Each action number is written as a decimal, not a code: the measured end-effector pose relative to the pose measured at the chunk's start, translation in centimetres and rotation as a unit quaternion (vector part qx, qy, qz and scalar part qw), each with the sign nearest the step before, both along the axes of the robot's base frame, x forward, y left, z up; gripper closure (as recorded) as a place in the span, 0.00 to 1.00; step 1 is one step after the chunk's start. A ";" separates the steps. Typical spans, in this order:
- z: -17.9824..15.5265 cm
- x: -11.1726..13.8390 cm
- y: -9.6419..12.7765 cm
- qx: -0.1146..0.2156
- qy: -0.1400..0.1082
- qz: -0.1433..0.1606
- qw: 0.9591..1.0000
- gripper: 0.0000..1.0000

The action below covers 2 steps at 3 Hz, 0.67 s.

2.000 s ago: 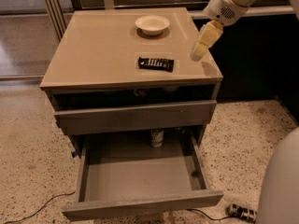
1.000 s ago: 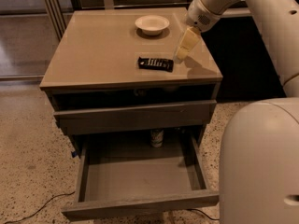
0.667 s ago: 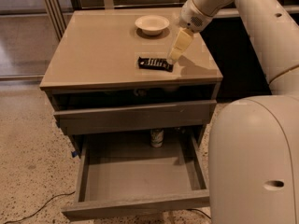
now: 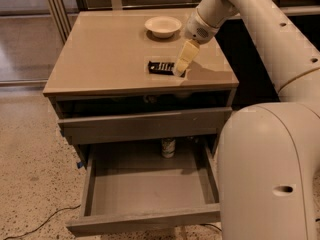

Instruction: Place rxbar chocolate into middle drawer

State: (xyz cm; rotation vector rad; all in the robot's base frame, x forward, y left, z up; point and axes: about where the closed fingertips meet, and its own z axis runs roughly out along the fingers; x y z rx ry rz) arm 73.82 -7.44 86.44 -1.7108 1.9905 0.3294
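The rxbar chocolate (image 4: 161, 67) is a small flat black bar with white lettering, lying on the cabinet top (image 4: 105, 59) near its front right. My gripper (image 4: 180, 69) hangs from the arm at the upper right, with its cream-coloured tip right at the bar's right end. The middle drawer (image 4: 150, 194) is pulled out wide below, and its flat grey floor is bare. The drawer front above it (image 4: 145, 126) is nearly shut.
A round cream-white bowl (image 4: 163, 26) stands at the back of the cabinet top. A small can (image 4: 168, 147) stands deep at the back of the open drawer. My large white arm body (image 4: 270, 174) fills the right foreground. A cable (image 4: 35, 224) lies on the speckled floor at left.
My gripper has moved left and down from the cabinet's right edge to the right end of the bar. The arm body has swung further into the right foreground. The bar has not moved.
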 end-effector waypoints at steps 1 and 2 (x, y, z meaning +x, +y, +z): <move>-1.3 0.2 0.9 0.004 0.010 0.008 1.000 0.00; -1.5 0.5 1.6 -0.006 0.008 0.018 1.000 0.00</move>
